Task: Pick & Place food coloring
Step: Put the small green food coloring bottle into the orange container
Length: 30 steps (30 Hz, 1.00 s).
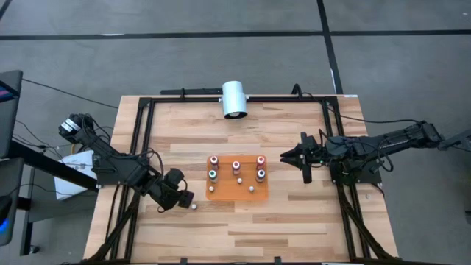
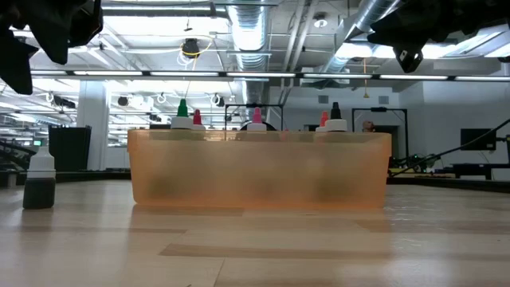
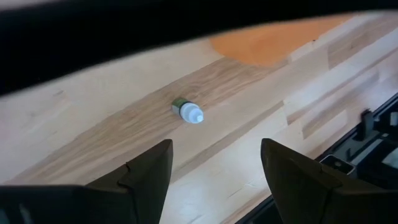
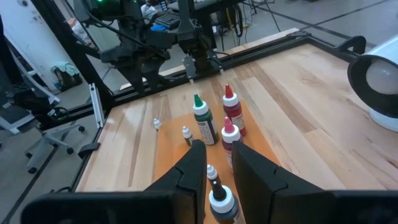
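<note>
An orange tray lies mid-table and holds several food coloring bottles with red, green and white tops. One small loose bottle with a white cap and dark contents stands upright on the wood, off the tray's near-left corner. My left gripper hovers open just left of this bottle, slanting down; the bottle lies ahead of the fingertips, untouched. My right gripper hangs above the table right of the tray, fingers narrowly apart with nothing between them.
A big white cylinder lies at the table's far edge, seen also in the right wrist view. A black frame runs along the table's edges. Bare wood stretches along the near side of the tray.
</note>
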### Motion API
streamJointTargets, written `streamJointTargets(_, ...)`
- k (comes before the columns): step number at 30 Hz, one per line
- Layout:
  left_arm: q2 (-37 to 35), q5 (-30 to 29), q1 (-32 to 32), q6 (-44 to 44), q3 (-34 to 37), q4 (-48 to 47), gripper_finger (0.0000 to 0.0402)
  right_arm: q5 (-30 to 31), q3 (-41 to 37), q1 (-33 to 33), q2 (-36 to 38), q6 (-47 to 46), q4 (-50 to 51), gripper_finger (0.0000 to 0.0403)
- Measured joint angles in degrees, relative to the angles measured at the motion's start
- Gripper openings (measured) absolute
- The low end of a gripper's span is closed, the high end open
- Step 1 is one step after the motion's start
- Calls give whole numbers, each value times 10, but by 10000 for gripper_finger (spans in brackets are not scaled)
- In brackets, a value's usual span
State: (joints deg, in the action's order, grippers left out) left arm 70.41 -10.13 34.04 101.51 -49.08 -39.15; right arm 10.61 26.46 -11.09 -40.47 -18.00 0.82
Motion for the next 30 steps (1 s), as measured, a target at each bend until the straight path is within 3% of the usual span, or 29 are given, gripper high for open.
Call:
streamJointTargets(12, 16, -55, 1, 57, 0, 23, 236, 0, 0, 0, 0, 1, 0, 65)
streamJointTargets(16, 68, -12, 1, 61, -11, 16, 236, 0, 0, 0, 0, 4, 0, 65)
streamJointTargets(22, 148, 14, -2, 44, -94, -83, 236, 1, 0, 0, 0, 4, 0, 65)
streamJointTargets(30, 210, 54, -7, -28, -147, -90, 236, 14, 0, 0, 0, 5, 0, 65)
